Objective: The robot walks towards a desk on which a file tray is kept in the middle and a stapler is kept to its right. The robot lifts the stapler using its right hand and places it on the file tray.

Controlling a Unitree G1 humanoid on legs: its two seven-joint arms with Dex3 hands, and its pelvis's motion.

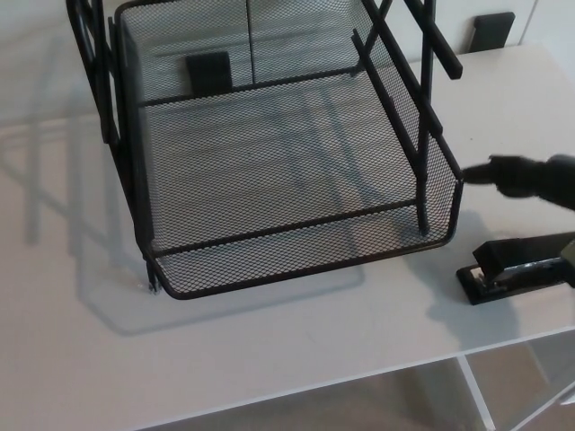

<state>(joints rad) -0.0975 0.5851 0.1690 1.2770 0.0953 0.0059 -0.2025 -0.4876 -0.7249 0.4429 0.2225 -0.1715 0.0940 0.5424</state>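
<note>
Lying flat on the smooth white desk (296,350) is the long black stapler (519,269). It has a flat black base and a thick black top. A thin shiny metal strip shows between the two parts at its near end. Its blunt end points left, and its far end runs out of the picture on the right. The stapler sits just beside the front right corner of the big black wire-mesh file tray (296,274), but it does not touch it.

The tray stands in the middle of the desk. It has low mesh walls and a mesh floor, and the white desk shows through the little holes. Thin black metal bars (422,171) stand up from the tray near its right side and reach out of the top of the picture. More black bars rise at its back left corner. A small dark square thing (208,72) shows through the back wall; what it is cannot be told.

The black right robot hand (532,178) comes in from the right edge, above the stapler and apart from it. Its left end comes right up to the tray's right wall. It is too blurry to tell if the hand is open or closed. Only the right hand shows.
</note>
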